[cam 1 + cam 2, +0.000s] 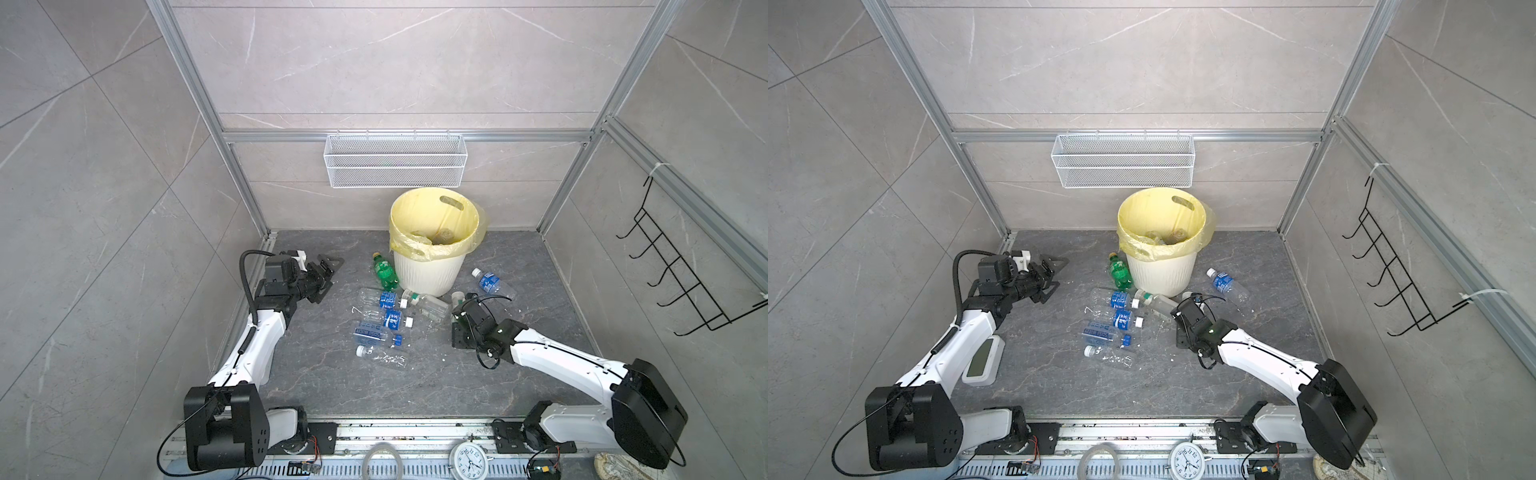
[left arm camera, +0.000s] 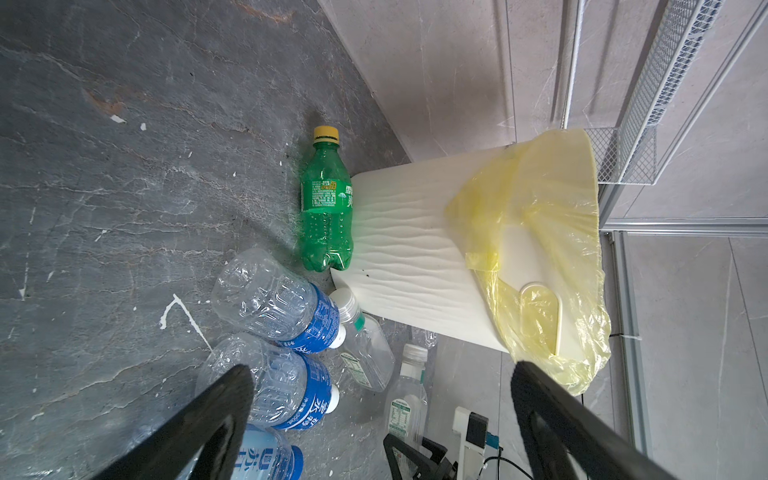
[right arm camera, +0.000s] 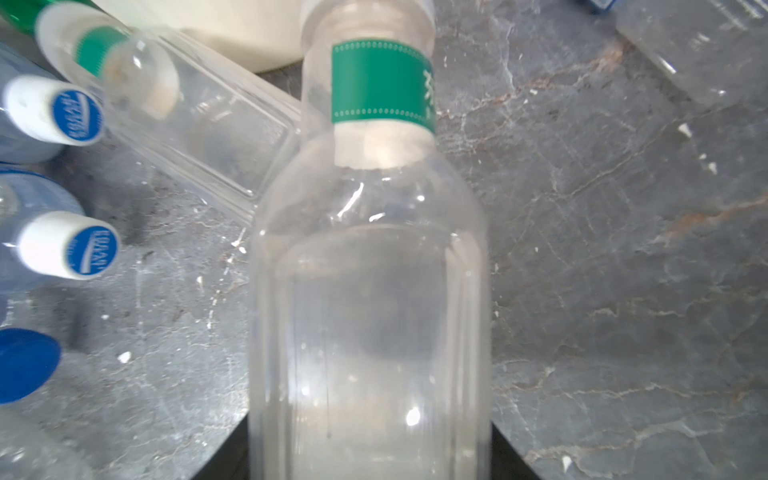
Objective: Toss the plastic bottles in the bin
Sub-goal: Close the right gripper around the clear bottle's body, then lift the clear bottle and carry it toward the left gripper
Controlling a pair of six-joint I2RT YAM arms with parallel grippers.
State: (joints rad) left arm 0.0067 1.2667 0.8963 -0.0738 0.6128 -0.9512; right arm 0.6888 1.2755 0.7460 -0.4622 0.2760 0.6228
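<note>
The cream ribbed bin [image 1: 428, 276] [image 1: 1160, 276] [image 2: 407, 232], lined with a yellow bag, stands at the back of the grey floor with a few bottles inside. My right gripper [image 3: 370, 449] [image 1: 459, 311] is shut on a clear bottle with a green neck band [image 3: 370, 291], just in front of the bin. A similar clear bottle [image 3: 187, 116] [image 1: 428, 305] lies beside it. A green bottle [image 1: 384, 272] [image 2: 326, 203] rests against the bin. Several blue-labelled plastic bottles [image 1: 382, 318] [image 1: 1115, 320] lie mid-floor. My left gripper [image 1: 332, 276] [image 2: 380, 378] hangs open and empty to their left.
One more blue-labelled bottle [image 1: 490, 282] lies right of the bin. A white wire basket [image 1: 395, 166] hangs on the back wall above the bin. A black hook rack [image 1: 673, 282] is on the right wall. A white device [image 1: 982, 359] lies under the left arm.
</note>
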